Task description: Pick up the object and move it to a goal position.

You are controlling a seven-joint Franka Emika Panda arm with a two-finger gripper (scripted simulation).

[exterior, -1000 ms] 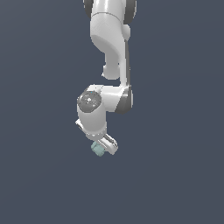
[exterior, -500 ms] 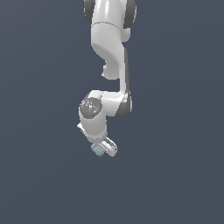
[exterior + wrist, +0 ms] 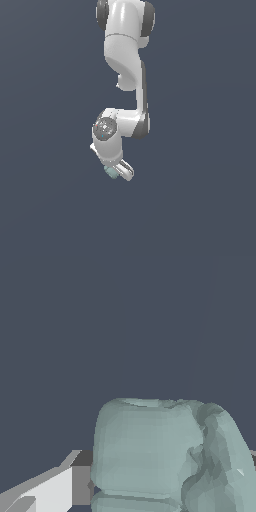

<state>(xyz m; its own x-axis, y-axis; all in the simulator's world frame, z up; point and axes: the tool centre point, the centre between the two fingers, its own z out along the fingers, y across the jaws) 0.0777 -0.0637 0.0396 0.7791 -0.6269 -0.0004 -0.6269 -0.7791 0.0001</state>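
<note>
My arm (image 3: 125, 60) is glossy white with rounded, tube-like links and dark grey bands at its joints. A grey round cap with a tiny teal dot sits just above my claw (image 3: 119, 172), whose white finger (image 3: 45, 488) carries a grey pad.

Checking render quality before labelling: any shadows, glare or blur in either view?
Exterior view: flat, even light, no cast shadows or glare, sharp but the object is tiny at the gripper. Wrist view: the object fills the frame, faceted, softly shaded, unblurred.
</note>
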